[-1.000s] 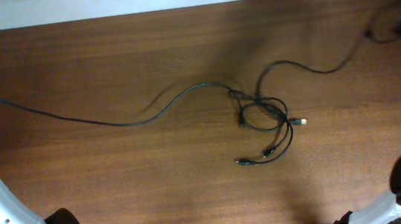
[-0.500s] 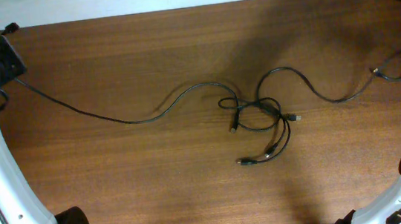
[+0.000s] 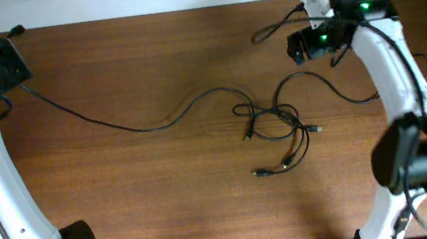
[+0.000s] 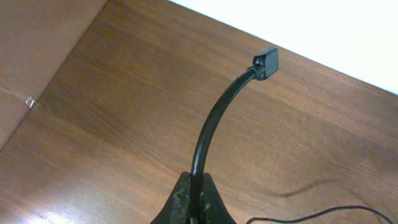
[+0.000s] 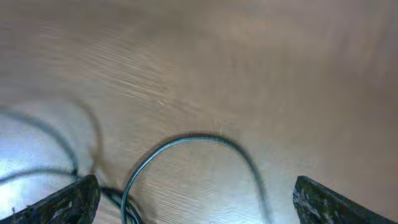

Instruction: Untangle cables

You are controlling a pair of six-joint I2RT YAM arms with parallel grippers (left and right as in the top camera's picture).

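Fingers (image 4: 179, 199) of your left gripper (image 4: 194, 186) are clamped on one cable's end, with its plug (image 4: 266, 63) poking out beyond them. That wrist view and the overhead view show this. Your right gripper (image 5: 196, 183) stands wide open above a blurred loop (image 5: 199, 137). It has swung in from the table's edge within the last second, while the left has barely shifted. The cables (image 3: 276, 121) lie near the right gripper, on its base side, with one running to the left gripper. They are still knotted, so the separating is yet to do.

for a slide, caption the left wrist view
Left gripper shut on a black cable, its plug end arching over the wooden table.
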